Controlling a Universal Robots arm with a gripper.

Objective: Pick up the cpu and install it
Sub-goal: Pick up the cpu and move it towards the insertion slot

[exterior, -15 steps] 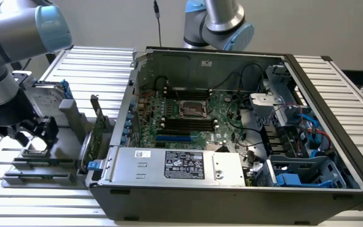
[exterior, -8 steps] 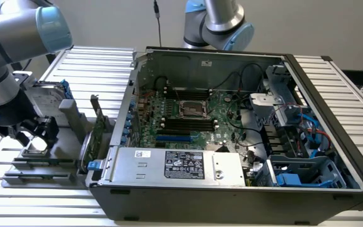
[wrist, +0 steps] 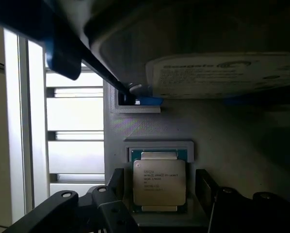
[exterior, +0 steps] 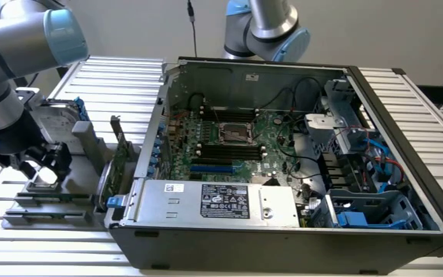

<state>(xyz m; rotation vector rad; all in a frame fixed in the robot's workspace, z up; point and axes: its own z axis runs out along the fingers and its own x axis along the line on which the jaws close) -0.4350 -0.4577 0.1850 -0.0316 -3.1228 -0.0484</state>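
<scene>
Right, down low near the table's edge at the exterior view's left, close to the corner nearest that camera: black two-finger gripper [exterior: 44, 168] just above a grey moulded plastic holder [exterior: 52, 214] on the slatted aluminium table [exterior: 113, 75]. Spread wide, gripping nothing. Straddles the small flat square cpu with the dull silver-grey metal top [wrist: 158, 180], one black finger [wrist: 117, 187] on either side, clear of the chip on both. Lies flat in a square recess of the holder, printed lettering up. Just behind it in the same holder, stood on edge, a large silver rectangular hard drive with blue brackets [exterior: 58, 118]. Beside the holder, a green expansion card [exterior: 116, 156] upright. Across the middle of the table, an open black computer case [exterior: 283, 248] on its side. Inside, a green motherboard [exterior: 271, 164] with a square metal-framed socket [exterior: 235, 134]. Along the case wall nearest that camera, a grey metal power supply box with a black-and-white label [exterior: 221, 202].
</scene>
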